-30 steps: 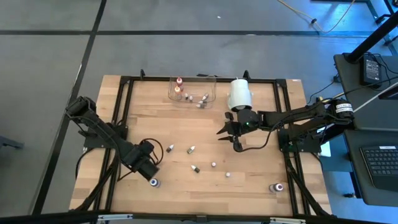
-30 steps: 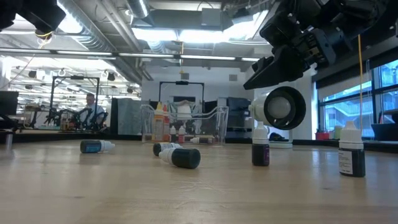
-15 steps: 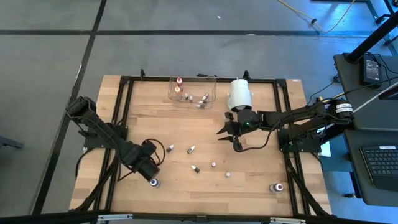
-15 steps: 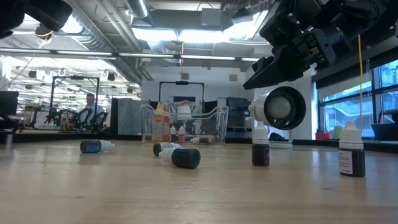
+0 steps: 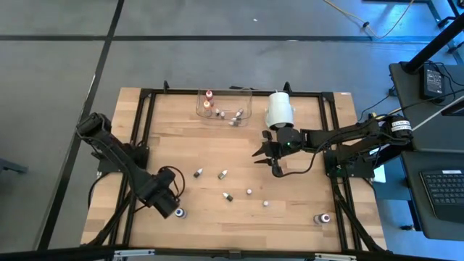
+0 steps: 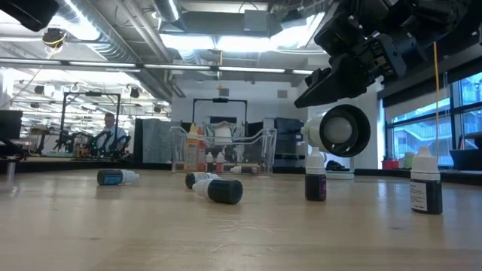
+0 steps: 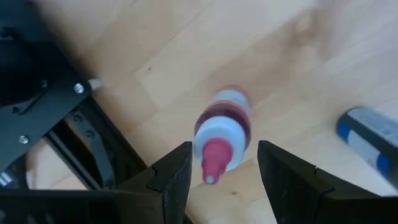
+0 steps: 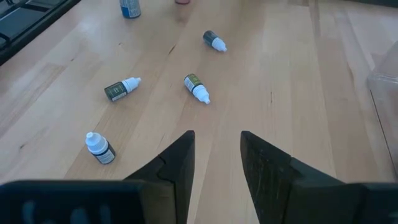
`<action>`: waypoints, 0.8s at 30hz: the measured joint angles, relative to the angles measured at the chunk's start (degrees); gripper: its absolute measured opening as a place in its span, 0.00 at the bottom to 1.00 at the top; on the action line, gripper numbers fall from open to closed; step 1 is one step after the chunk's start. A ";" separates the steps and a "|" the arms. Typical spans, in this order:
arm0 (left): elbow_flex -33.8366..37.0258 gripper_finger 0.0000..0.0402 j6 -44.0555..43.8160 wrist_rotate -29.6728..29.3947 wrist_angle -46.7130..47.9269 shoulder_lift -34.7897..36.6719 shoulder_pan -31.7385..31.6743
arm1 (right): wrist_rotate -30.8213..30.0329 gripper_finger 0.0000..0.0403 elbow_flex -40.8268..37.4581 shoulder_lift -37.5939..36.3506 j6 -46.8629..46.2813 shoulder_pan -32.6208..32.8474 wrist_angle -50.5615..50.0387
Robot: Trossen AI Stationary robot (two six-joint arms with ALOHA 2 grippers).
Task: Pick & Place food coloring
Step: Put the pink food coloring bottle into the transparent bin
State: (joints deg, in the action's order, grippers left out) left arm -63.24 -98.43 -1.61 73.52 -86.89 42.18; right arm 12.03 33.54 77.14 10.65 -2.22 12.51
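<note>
A small food coloring bottle (image 7: 222, 129) with a pink tip and a white cap stands upright on the wood near the table's front left (image 5: 179, 212). My left gripper (image 7: 224, 177) hovers above it, pointing straight down and open, with one finger showing on either side of the bottle and touching nothing. My right gripper (image 5: 263, 154) hangs open over the table's middle right, slanting down, with nothing between its fingers (image 8: 217, 155). Several more small bottles lie or stand on the wood (image 5: 223, 174), (image 5: 228, 196), (image 5: 249, 191). A few stand in the clear tray (image 5: 225, 106).
A big white cylinder (image 5: 279, 109) lies at the far side beside the tray. A blue-labelled bottle (image 7: 373, 138) lies close to the pink-tipped one. Another bottle (image 5: 321, 217) stands near the front right corner. A black frame (image 5: 145, 116) runs around the tabletop.
My left gripper has drifted level toward the table's near left, closing in over the upright pink-tipped bottle; in the low view its arm has slid partly out of the upper left corner. The right arm and all bottles have kept still.
</note>
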 joint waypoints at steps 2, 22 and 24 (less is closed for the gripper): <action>0.00 0.44 0.71 -0.17 0.06 0.00 0.68 | 0.00 0.33 0.00 0.00 0.05 -0.01 0.00; 0.00 0.45 -0.81 -3.44 -0.07 0.00 1.55 | 0.00 0.33 0.00 0.00 0.07 0.00 -0.04; 0.00 0.45 -2.27 -3.41 -0.34 0.00 1.56 | 0.00 0.33 0.00 0.00 0.07 0.00 -0.04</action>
State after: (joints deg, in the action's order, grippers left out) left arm -63.24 -100.70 -5.02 73.18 -86.89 43.73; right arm 12.03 33.54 77.14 10.72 -2.22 12.47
